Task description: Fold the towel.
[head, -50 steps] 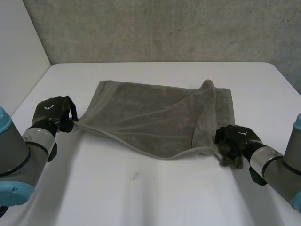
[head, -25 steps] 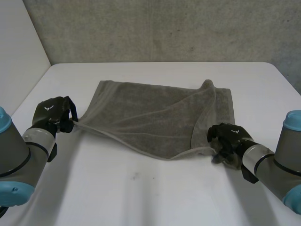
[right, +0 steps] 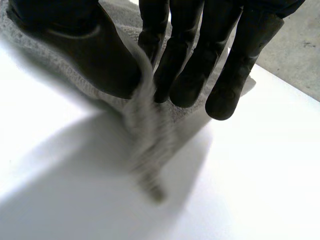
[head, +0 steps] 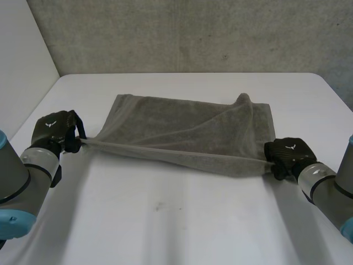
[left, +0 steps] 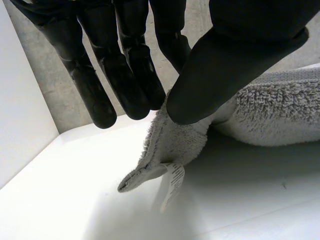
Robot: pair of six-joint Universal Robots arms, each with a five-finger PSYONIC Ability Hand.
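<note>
A grey towel [head: 182, 130] lies on the white table [head: 165, 221], its near edge lifted and pulled taut between both hands. My left hand [head: 55, 131] pinches the towel's near left corner [left: 165, 145] between thumb [left: 220, 70] and fingers; a white label [left: 174, 181] hangs from that corner. My right hand [head: 287, 155] pinches the near right corner [right: 145, 125] between thumb [right: 95, 55] and fingers [right: 185, 75], the corner's tip hanging below the grip. The towel's far edge is bunched up into a small peak just left of its far right corner.
A grey concrete wall [head: 193, 33] stands behind the table's far edge. A white panel [head: 22, 61] rises at the left side. The table's right edge [head: 336, 94] runs close to my right arm.
My right hand has closed on the towel's near right corner, lifted it and drawn it right, so the sagging near edge is now stretched straight. My left hand moved slightly left.
</note>
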